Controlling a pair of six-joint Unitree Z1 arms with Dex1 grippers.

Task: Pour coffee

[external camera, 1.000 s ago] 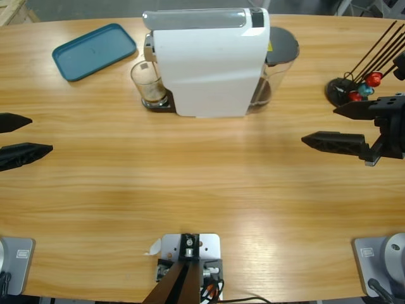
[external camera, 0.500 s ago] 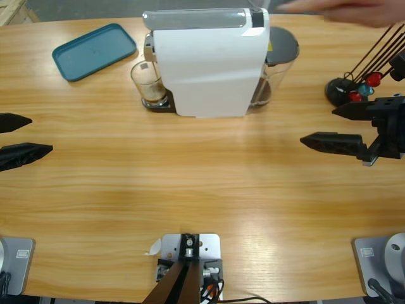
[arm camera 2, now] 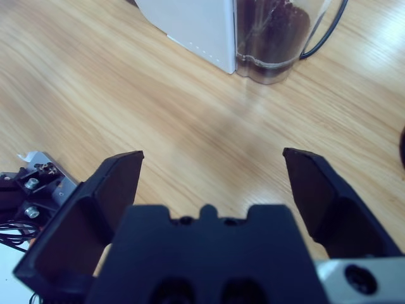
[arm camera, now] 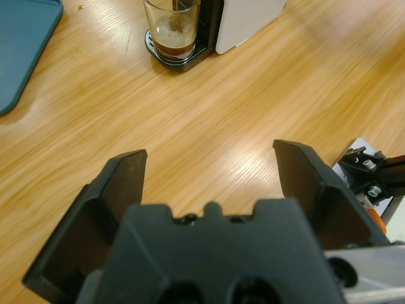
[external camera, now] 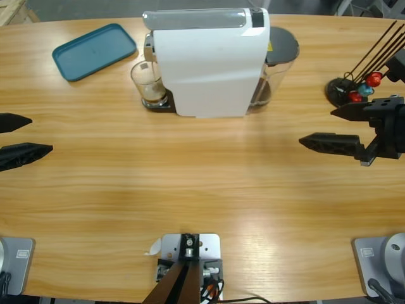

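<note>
At the frame's left edge the left gripper (external camera: 14,135) hangs with jaws wide apart, holding nothing. Upper middle, the coffee (external camera: 152,96) sits in a glass (external camera: 148,81) under the white machine (external camera: 205,60). At right, the right gripper (external camera: 323,125) is likewise spread and empty.

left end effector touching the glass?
Apart. Left wrist view: bare table lies between the open left end effector and the glass under the coffee machine.
</note>
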